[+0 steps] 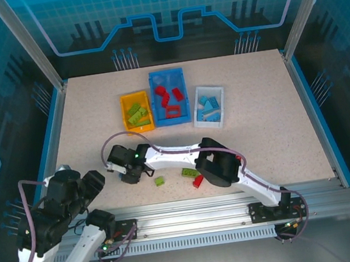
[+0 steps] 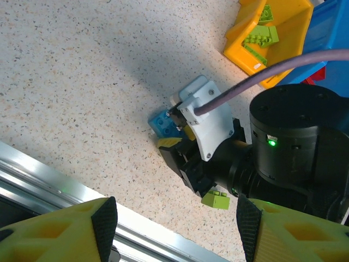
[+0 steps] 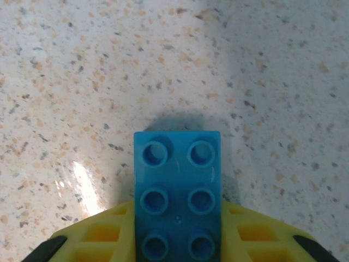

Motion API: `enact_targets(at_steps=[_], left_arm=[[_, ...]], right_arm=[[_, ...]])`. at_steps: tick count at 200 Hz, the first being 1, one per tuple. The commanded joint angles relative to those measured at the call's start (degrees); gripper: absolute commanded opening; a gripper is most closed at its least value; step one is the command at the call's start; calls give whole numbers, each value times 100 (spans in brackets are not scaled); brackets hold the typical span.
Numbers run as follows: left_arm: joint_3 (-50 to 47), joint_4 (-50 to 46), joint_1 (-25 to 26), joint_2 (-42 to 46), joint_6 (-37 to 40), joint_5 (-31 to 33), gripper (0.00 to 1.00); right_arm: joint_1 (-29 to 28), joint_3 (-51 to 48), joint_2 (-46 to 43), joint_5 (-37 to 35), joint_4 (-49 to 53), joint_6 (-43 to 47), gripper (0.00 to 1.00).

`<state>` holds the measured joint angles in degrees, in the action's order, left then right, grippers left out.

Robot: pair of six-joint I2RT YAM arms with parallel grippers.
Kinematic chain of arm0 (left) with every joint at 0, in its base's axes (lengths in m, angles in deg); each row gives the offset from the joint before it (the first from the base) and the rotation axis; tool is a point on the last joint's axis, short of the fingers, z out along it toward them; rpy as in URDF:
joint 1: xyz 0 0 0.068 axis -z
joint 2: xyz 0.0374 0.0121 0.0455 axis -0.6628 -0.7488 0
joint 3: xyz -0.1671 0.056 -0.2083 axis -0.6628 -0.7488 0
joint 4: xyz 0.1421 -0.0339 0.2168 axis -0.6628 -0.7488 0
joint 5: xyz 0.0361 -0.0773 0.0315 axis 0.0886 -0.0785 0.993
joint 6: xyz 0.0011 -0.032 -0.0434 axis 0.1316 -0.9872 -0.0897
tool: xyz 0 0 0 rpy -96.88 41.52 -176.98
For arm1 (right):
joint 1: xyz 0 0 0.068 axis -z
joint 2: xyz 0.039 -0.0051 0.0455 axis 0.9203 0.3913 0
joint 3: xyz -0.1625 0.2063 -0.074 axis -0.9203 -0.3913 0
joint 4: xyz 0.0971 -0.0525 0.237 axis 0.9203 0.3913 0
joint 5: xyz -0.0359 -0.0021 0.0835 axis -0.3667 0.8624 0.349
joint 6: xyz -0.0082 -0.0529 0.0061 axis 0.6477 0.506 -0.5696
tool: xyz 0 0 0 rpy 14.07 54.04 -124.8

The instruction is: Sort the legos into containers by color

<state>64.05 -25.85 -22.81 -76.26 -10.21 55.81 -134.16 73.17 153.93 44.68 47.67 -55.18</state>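
The right gripper (image 3: pixel 177 246) is clenched on a light blue brick (image 3: pixel 177 185). Its own camera shows the brick lying flat on the speckled table (image 3: pixel 82 71), studs up, with a yellow finger (image 3: pixel 103 237) pressed against each long side and the front studs sticking out past the fingertips. The overhead view hides that brick under the gripper. The left wrist view shows it from the side, peeking out at the tip of the fingers and resting on the table.

The left gripper (image 2: pixel 175 222) is released, its yellow fingers spread wide with nothing between them, and it hangs above the near edge, just to the left of the right gripper.

From above, two lime green bricks (image 1: pixel 159 181) and a red brick (image 1: pixel 198 181) lie loose to the right of the right gripper, near its arm. Well beyond it stand the yellow bin (image 1: pixel 124 115) with green bricks, the blue bin (image 1: pixel 167 80) with red ones and, farthest right, the white bin (image 1: pixel 207 88) with blue ones.
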Motion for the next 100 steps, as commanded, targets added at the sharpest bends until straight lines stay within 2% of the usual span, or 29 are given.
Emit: enact_targets(at_steps=[1, 33, 65, 77, 100], left_arm=[[39, 165, -26, 45, 182, -232, 64], [-26, 1359, -24, -407, 781, -1329, 64], [36, 2616, 139, -1383, 1115, -2145, 65], [18, 3166, 548, -1727, 1129, -1996, 65], [106, 3997, 1845, -2443, 1375, -991, 64]], right_arm=[[-14, -493, -835, -398, -223, -253, 29], [317, -1897, -2419, -632, -820, -849, 29], [1317, -3374, -3974, -605, -1025, -1843, 30], [1861, -3760, -4383, -572, -944, -2287, 31], [2917, -4127, -4728, -344, -755, -2859, 31]])
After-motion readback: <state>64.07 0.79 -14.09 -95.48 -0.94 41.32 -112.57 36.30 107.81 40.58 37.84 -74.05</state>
